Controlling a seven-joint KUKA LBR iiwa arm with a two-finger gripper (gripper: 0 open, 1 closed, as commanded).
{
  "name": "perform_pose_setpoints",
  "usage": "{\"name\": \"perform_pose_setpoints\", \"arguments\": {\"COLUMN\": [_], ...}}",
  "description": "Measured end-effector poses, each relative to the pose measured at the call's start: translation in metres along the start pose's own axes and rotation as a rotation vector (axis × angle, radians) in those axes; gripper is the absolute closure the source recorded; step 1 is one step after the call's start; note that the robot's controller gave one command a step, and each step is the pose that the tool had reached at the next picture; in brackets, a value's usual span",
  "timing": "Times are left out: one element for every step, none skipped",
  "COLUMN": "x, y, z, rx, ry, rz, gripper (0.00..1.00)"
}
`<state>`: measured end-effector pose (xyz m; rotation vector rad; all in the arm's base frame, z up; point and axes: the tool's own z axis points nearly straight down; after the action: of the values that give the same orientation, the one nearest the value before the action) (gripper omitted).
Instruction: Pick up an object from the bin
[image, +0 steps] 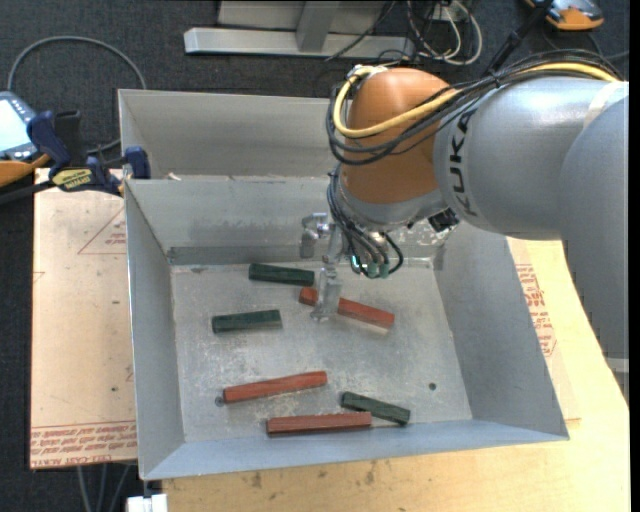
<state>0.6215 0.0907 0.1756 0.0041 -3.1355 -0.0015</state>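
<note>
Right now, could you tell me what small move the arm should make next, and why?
Probably shift the gripper slightly toward the middle of the red-brown bar: it stands near one end of that bar, so a grasp there might tip it.

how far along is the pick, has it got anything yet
Approach looks done: the gripper is low in the bin, at the farthest-back red bar. Nothing is lifted: that bar lies on the floor. Whether it is gripped I cannot tell; the lift is left.
</note>
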Motion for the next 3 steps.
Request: {"name": "perform_pose_setpoints", "arguments": {"x": [-0.003, 0.001, 0.013], "y": [-0.079, -0.059, -0.076], "z": [0.110, 0.074, 0.076], "rx": [0.002, -0.002, -0.001], "ry": [-0.001, -0.011, -0.006], "rz": [0.015, 0.064, 0.160], "gripper": [0.00, 0.00, 0.00]}}
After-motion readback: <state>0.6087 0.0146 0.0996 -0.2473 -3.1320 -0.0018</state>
